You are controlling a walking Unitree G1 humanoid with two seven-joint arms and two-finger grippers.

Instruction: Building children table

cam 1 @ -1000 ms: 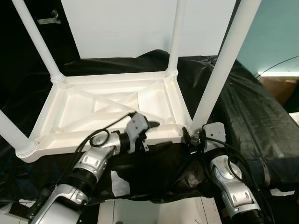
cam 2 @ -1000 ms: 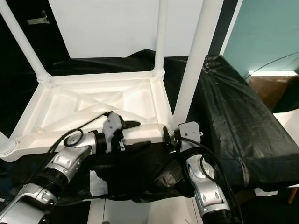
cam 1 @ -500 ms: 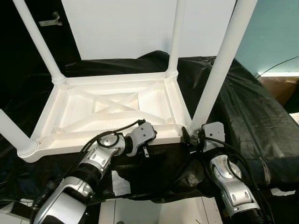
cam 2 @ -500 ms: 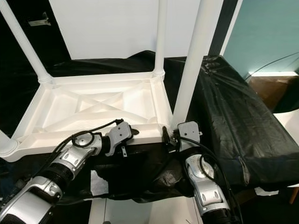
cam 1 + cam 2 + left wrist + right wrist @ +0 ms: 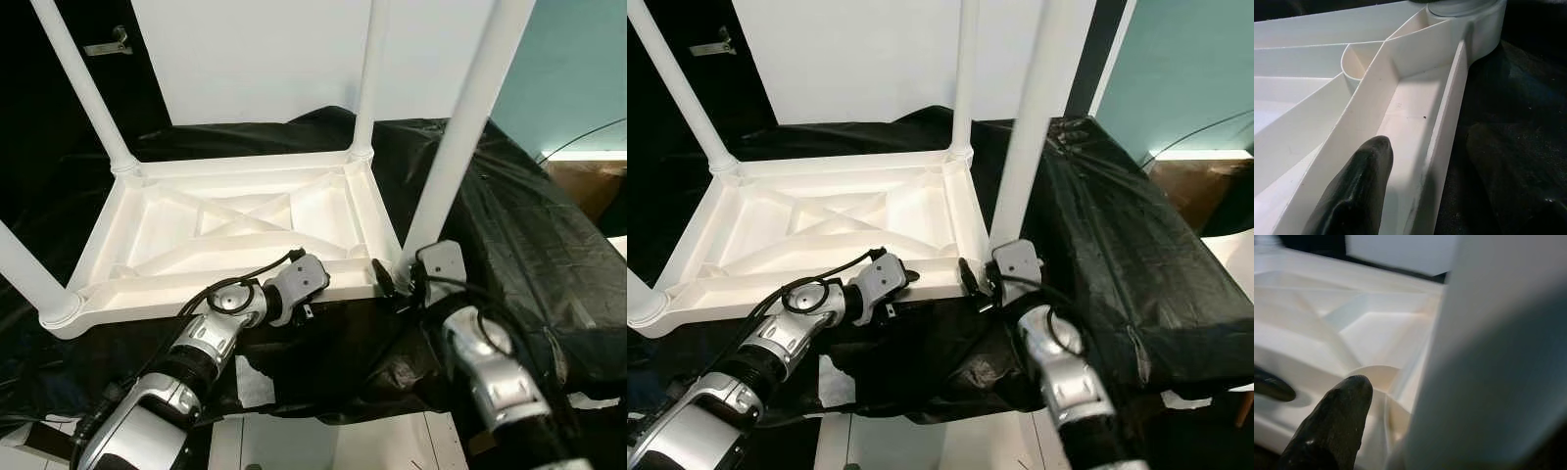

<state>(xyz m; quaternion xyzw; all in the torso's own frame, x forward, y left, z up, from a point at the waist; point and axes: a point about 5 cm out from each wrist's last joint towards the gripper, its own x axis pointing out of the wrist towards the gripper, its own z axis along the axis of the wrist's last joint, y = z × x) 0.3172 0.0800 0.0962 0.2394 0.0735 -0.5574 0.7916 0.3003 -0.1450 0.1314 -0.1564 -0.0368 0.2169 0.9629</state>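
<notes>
A white plastic children's table (image 5: pixel 235 294) lies upside down on black cloth, its legs pointing up. My left gripper (image 5: pixel 323 287) is at the front rim and open. In the left wrist view one finger (image 5: pixel 1359 186) lies inside the ribbed underside and the other finger (image 5: pixel 1508 181) lies outside over the cloth, with the rim wall (image 5: pixel 1447 142) between them. My right gripper (image 5: pixel 397 279) is open at the base of the front right leg (image 5: pixel 460 127). One of its fingers (image 5: pixel 1334 428) stands a little clear of the leg (image 5: pixel 1498 357) beside the corner socket.
Black cloth (image 5: pixel 529 245) covers the low surface under the table and drops off to the right. A white panel (image 5: pixel 255 59) stands behind. A patch of brown floor shows far right. White paper scraps (image 5: pixel 253 382) lie on the black cloth in front.
My left wrist has turned and dropped, so its fingers now straddle the front rim. My right arm has risen a little at the leg base and looks blurred.
</notes>
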